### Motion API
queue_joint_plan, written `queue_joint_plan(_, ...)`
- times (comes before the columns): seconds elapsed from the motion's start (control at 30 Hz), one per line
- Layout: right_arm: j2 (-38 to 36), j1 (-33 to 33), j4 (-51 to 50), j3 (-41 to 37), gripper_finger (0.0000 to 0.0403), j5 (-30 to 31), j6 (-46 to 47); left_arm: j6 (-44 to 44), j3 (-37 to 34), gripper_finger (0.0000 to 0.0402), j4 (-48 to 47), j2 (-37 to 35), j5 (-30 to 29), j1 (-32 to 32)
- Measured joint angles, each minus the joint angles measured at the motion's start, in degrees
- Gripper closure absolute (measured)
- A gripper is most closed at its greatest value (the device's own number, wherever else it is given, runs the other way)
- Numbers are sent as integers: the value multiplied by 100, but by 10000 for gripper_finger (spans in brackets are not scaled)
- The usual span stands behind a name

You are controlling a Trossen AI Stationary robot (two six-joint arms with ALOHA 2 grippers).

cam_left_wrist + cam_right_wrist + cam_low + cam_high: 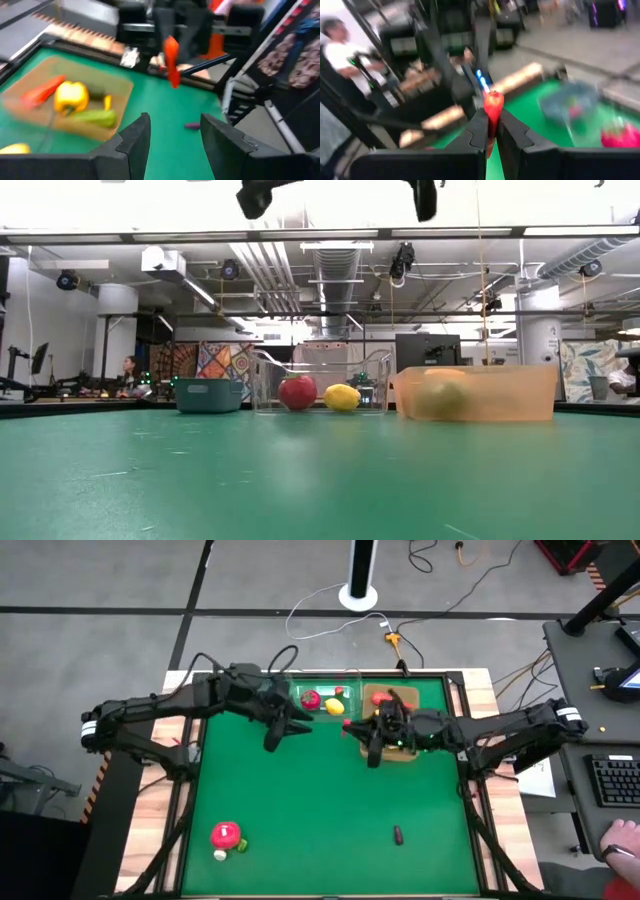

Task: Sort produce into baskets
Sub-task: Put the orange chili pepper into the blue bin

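My right gripper [492,119] is shut on a red chilli [493,106], high up, just off the left edge of the tan tray [408,758]. The tray [30,117] holds a yellow pepper [71,96], a green cucumber [95,117] and a red piece. The clear tub [325,700] at the far edge holds a red round piece [297,392] and a lemon [342,397]. The blue-grey bin [208,394] stands to its left. My left gripper [175,127] is open and empty, in the air in front of the tub [273,733]. My right gripper pinches the red chilli between its two fingers, which lie along it. The chilli's free end [493,97] sticks out past the fingertips. In the left wrist view the chilli [172,62] hangs below the gripper, lifted clear of table and tray.
A red piece with small bits [227,836] lies at the near left of the green mat. A small dark piece [398,835] lies at the near right. Between them the mat is bare. A person [340,47] stands in the room beyond.
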Motion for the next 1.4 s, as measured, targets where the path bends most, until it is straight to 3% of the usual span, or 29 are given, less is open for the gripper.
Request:
queue_joint_plan(0.2,15,-286,786,0,385,-690,-317,-288,0,247,1031,494,-2,-285)
queue_joint_plan(0.63,36,-293,717,0,385,-772,-610,-879,0,247,2724,1342,-2,-328)
queue_joint_plan(0.73,50,-293,623,0,385,-740,-618,-896,0,269,2746,1364,-25,-328)
queue_joint_plan(0.93,50,-293,620,0,374,-698,-721,-856,0,386,2659,1345,-43,-302)
queue_joint_plan(1.23,20,-481,457,0,306,-495,-303,-994,2,397,2429,1345,-93,-273)
queue_joint_plan(1.4,13,-667,23,0,264,-395,129,-1075,2,397,1711,1319,-54,-115)
